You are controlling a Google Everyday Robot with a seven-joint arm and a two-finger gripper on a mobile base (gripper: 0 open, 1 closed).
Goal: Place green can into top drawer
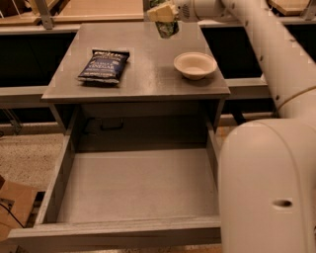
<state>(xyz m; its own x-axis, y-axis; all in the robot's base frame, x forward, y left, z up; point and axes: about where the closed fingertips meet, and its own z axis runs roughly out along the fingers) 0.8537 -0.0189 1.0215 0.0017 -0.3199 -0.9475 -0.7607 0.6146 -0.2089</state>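
The robot arm [266, 188] is filling the right side of the view, its pale links running from the lower right up to the top edge; there is one of it. The top drawer [138, 185] is standing pulled fully out below the worktop [143, 69], one drawer, with its grey bottom showing bare and nothing lying in it. One worktop is carrying the loose things. One dark blue chip bag [103, 65] is lying flat on its left half. One pale bowl [195, 64] is sitting on its right half, well apart from the bag.

The single green can [167, 27] is hanging over the far edge of the worktop, tilted, and seemingly clear of the surface rather than resting on it. The one claw [161, 11] is sitting at the very top of the view, beside the can, reaching in from the right, and is clamping the can around its middle.

As for progress, the pick-up is looking done and the drawer is already waiting open, so roughly the first half is looking finished. What is remaining, by my reading, is the carry: bringing the can forward past the bowl, lowering it over the drawer's bare bottom, and releasing it there.
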